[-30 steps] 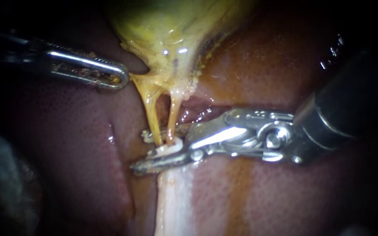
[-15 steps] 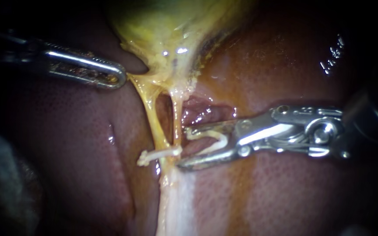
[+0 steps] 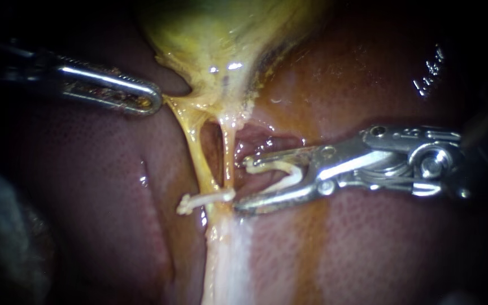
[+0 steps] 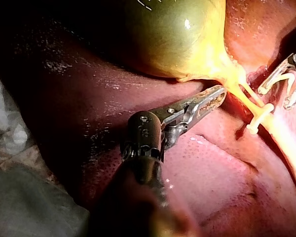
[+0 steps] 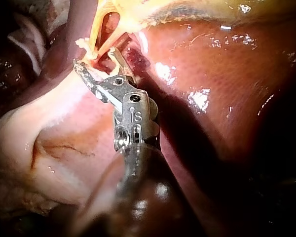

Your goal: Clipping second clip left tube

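The left tube (image 3: 197,152) runs down from the gallbladder (image 3: 221,39), with the right tube (image 3: 228,152) just beside it: two tubes, with a narrow dark gap between them. They meet at the lower end above a pale band of tissue (image 3: 227,260).

There are two clips. The placed clip (image 3: 205,200), white and closed, lies across the foot of the left tube, and its right end reaches the right tube.

The open clip (image 3: 286,169), a white U, sits in the right instrument (image 3: 241,183). Its jaws stand apart and cradle that clip from both sides. Their tips are just right of the right tube, with the lower tip near the placed clip's right end. In the right wrist view, those jaws (image 5: 96,61) point at the same junction.

Of the two instruments, the left instrument (image 3: 156,101) lies farther up on the left. Its jaws are closed together, with the tip against the yellow tissue at the gallbladder's neck.

The liver (image 3: 368,248) surrounds everything, dark red and wet.
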